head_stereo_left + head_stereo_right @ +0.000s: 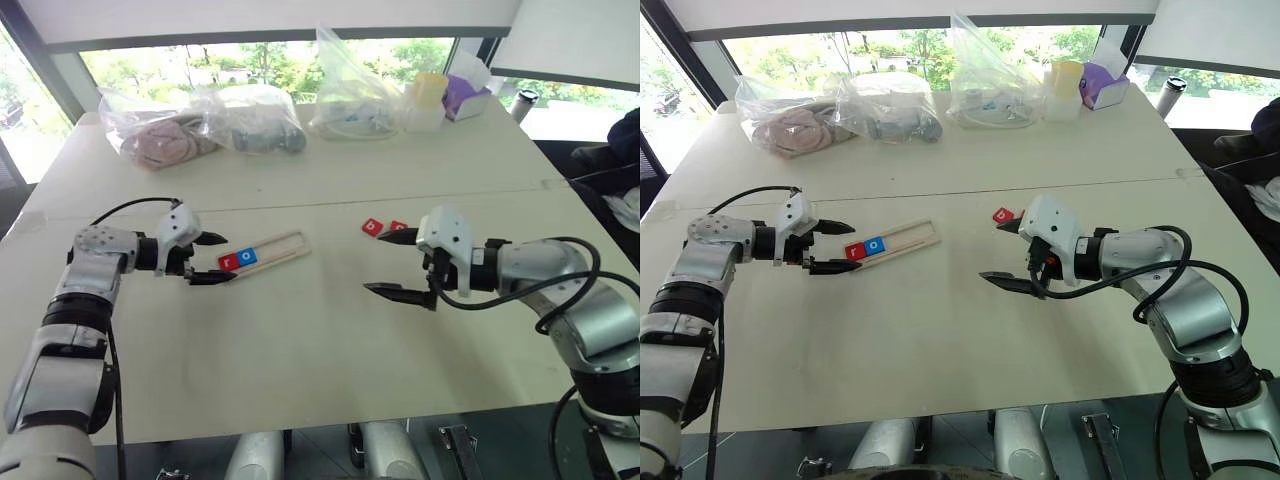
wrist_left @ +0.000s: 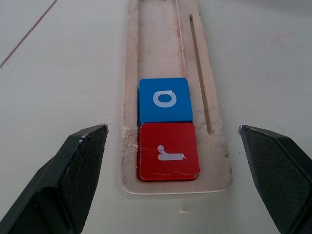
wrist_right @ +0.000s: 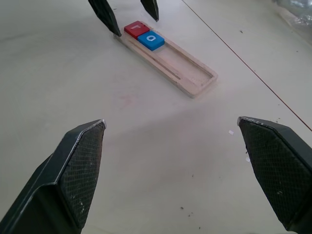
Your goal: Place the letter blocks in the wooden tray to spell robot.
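The wooden tray (image 1: 283,249) lies on the table left of centre. At its left end sit two letter blocks: a red "r" (image 2: 167,151) and a blue "o" (image 2: 165,99) beside it. My left gripper (image 1: 213,258) hangs open at the tray's left end, its fingers spread wider than the tray and holding nothing. Two red letter blocks (image 1: 373,227) (image 1: 398,226) lie loose on the table right of centre, just beyond my right gripper (image 1: 398,263). It is open and empty, pointing left toward the tray (image 3: 180,65).
Along the table's far edge stand several clear plastic bags (image 1: 160,130) (image 1: 352,95), a yellow cup (image 1: 430,92) and a purple tissue box (image 1: 465,97). A seam (image 1: 400,197) runs across the table behind the tray. Bare tabletop (image 1: 300,340) lies between and in front of the grippers.
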You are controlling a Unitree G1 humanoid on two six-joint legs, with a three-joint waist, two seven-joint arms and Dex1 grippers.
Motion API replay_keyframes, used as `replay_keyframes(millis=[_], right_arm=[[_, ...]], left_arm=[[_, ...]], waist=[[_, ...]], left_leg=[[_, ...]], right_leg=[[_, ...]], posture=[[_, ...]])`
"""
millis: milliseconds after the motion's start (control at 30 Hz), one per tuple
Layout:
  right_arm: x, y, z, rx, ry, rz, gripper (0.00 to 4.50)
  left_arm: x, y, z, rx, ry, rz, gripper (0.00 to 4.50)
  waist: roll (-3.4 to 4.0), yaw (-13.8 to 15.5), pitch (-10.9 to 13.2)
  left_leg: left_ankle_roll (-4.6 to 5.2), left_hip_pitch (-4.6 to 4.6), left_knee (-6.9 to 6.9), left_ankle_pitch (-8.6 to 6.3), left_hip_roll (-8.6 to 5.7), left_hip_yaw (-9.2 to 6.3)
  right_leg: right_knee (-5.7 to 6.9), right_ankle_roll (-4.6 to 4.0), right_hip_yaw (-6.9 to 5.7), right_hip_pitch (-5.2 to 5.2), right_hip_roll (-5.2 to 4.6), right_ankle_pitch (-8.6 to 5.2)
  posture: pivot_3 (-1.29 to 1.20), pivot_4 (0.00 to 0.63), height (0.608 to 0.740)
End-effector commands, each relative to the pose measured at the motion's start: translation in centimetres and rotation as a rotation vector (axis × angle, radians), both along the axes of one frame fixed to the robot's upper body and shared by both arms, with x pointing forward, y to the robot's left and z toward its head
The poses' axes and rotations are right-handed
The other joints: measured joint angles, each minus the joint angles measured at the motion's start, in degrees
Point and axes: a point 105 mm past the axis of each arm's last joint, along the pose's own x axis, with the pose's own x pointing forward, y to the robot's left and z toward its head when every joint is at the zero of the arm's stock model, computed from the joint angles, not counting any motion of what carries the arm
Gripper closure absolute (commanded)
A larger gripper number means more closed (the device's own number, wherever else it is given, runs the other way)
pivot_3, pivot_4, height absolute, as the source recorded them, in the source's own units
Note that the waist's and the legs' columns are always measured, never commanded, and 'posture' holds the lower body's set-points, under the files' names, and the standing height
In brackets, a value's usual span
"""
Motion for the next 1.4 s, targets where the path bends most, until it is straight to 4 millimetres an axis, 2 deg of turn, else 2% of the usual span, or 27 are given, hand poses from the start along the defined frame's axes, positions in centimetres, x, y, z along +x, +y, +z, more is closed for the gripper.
replay_keyframes(millis=[33,200,700,833,867,1067,1167,1400], right_arm=[[-0.5,0.2,1.0,0.008,-0.044,0.002,0.03],[-1.0,0.4,0.8,0.014,-0.04,-0.015,0.03],[-0.8,0.4,1.1,0.016,-0.065,-0.041,0.03],[-0.7,0.5,1.1,0.014,-0.069,-0.041,0.0],[-0.7,0.5,1.1,0.014,-0.07,-0.041,0.0],[-0.5,0.5,1.2,0.014,-0.074,-0.043,0.0],[-0.5,0.5,1.2,0.014,-0.074,-0.045,0.0],[-0.1,0.4,1.3,0.015,-0.079,-0.05,0.0]], left_arm=[[0.3,-0.1,0.8,0.016,-0.032,-0.027,0.0],[0.4,-0.5,-0.1,0.022,-0.014,-0.033,0.0],[-0.2,0.7,-3.4,0.112,0.028,0.029,0.0],[-0.5,0.9,-3.9,0.114,0.048,0.032,1.2],[-0.6,1.0,-4.0,0.117,0.055,0.029,1.37],[-1.3,0.9,-4.6,0.132,0.064,-0.002,1.37],[-1.6,0.5,-4.6,0.134,0.059,-0.039,1.37],[-2.5,-3.2,-3.6,0.114,0.016,-0.223,1.37]], waist=[[0.0,-0.03,0.0],[-0.01,0.07,0.0],[0.01,0.04,-0.09],[0.03,0.05,-0.12],[0.03,0.02,-0.12],[0.13,-0.06,-0.2],[0.17,-0.04,-0.23],[0.19,0.1,-0.24]], left_leg=[[0.0,0.0,0.0,0.0,0.0,0.0],[0.0,0.0,0.02,0.0,0.0,-0.02],[0.01,0.2,0.1,0.01,0.0,-0.03],[0.01,0.24,0.12,0.01,0.01,-0.04],[0.01,0.25,0.12,0.01,0.01,-0.04],[0.02,0.28,0.12,0.01,0.01,-0.04],[0.02,0.28,0.12,0.01,0.02,-0.03],[0.02,0.23,0.11,0.01,0.02,-0.01]], right_leg=[[0.0,0.0,0.01,0.0,0.0,0.0],[0.03,0.0,0.0,0.0,0.0,0.01],[0.17,0.14,0.01,0.16,0.0,-0.08],[0.25,0.14,0.01,0.17,0.0,-0.08],[0.27,0.13,0.0,0.17,0.01,-0.08],[0.29,0.13,0.01,0.18,0.01,-0.09],[0.29,0.13,0.03,0.18,0.01,-0.09],[0.21,0.11,0.05,0.18,-0.02,-0.08]], posture=[[0.0,0.15,0.74],[0.0,0.15,0.74],[0.0,0.15,0.74],[0.0,0.15,0.74],[0.0,0.15,0.74],[0.0,0.15,0.74],[0.0,0.15,0.74],[0.0,0.15,0.74]])
